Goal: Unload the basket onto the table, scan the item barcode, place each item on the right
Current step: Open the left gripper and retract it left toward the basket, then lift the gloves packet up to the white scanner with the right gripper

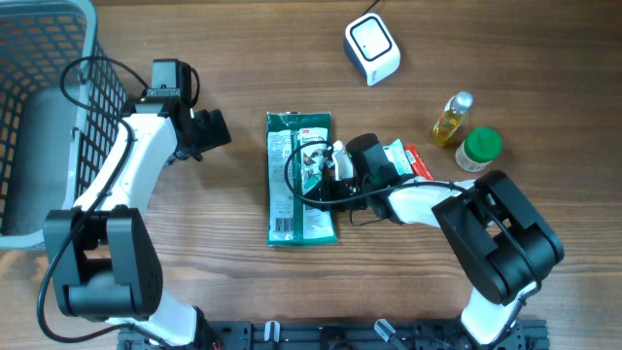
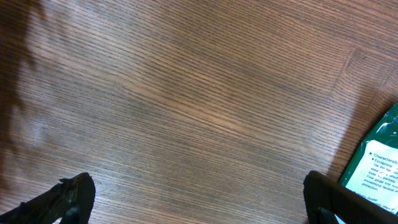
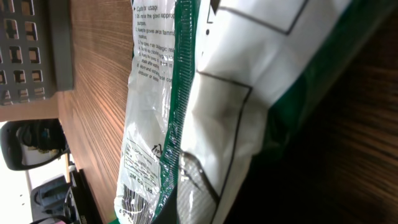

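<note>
The item, a green packet with white printed labels, lies on the table's middle. Its barcode shows at the lower end of the label, facing up. My right gripper sits over the packet's face and is shut on a fold near its middle. The packet fills the right wrist view, so the fingers there are hidden. My left gripper hovers to the packet's left, open wide. Its fingers frame bare wood, with a packet corner at the right. The white scanner stands at the back.
A grey wire basket fills the far left. An oil bottle and a green-lidded jar stand at the right. A red and white pack lies under my right arm.
</note>
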{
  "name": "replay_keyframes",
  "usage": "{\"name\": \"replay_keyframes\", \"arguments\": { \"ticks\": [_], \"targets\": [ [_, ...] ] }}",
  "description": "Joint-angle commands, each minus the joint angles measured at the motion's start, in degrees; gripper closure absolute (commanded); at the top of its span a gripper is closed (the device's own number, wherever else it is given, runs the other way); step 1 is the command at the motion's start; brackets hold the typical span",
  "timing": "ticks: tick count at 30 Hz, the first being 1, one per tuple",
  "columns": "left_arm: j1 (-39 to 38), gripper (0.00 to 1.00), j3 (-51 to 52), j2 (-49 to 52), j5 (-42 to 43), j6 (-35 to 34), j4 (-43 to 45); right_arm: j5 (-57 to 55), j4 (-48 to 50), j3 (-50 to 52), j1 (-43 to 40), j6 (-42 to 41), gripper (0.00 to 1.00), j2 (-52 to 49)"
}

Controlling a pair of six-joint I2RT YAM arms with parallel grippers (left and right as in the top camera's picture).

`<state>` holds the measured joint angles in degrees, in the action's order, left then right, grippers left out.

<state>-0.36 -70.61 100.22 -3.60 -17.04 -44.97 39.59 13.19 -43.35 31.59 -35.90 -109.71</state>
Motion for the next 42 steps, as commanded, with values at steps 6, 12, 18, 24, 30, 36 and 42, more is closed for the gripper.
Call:
{"name": "replay_keyframes", "arguments": {
  "ticks": [6, 12, 18, 24, 30, 36, 42],
  "targets": [
    [0.1, 0.0, -0.3, -0.1, -0.8, 0.1, 0.0, -2.8, -0.3, 0.8, 0.2, 2.4, 0.96, -1.5],
    [0.1, 0.0, -0.3, -0.1, -0.8, 0.1, 0.0, -2.8, -0.3, 0.8, 0.2, 3.6, 0.96, -1.5],
    [0.1, 0.0, -0.3, -0.1, -0.8, 0.1, 0.0, -2.7, -0.4, 0.8, 0.2, 3.6, 0.96, -1.5],
    [0.1, 0.0, -0.3, -0.1, -0.8, 0.1, 0.0, -0.7, -5.0, -2.2, -0.7, 3.1, 0.96, 1.0],
    [0.1, 0.0, -0.3, -0.1, -0.8, 0.1, 0.0, -10.9, -45.3, -26.3, -1.7, 22.7, 0.96, 11.0],
    [0.1, 0.0, -0.3, -0.1, -0.8, 0.1, 0.0, -38.1, -64.0, -50.7, -1.7, 43.0, 0.96, 11.4],
    [0.1, 0.0, -0.3, -0.1, -0.8, 0.1, 0.0, -57.8, -50.7, -50.8, -1.7, 58.8, 0.96, 9.0]
  ]
}}
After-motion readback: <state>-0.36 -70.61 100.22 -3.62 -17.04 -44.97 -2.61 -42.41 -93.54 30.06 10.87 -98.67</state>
